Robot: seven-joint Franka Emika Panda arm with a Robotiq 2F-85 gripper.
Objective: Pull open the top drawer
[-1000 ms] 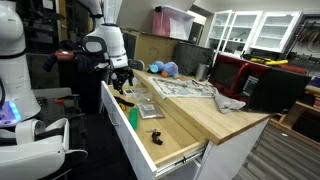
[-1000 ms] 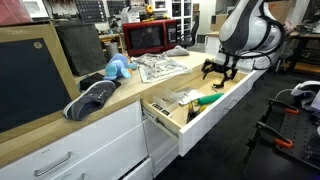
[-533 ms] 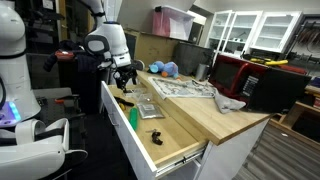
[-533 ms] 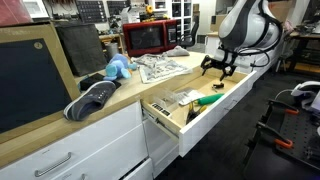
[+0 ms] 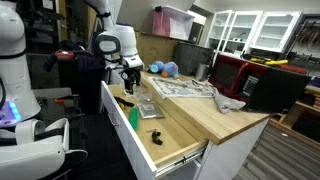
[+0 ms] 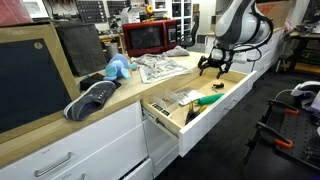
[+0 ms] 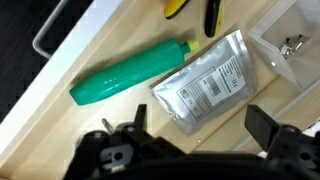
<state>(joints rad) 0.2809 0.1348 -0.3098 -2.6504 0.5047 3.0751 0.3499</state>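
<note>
The top drawer stands pulled far out from under the wooden countertop, its pale wood interior showing in both exterior views. In the wrist view its white front edge and silvery handle lie at the upper left. My gripper hangs open and empty well above the drawer's middle. In the wrist view the gripper spreads its fingers over a silver pouch, with a green tube beside it.
The drawer also holds yellow and black tools and a clear plastic box. On the counter lie newspaper, a blue toy, a dark shoe and a red microwave. Deeper white drawers sit below.
My gripper has lifted slightly and shifted toward the countertop side of the drawer. The drawer has not moved.
</note>
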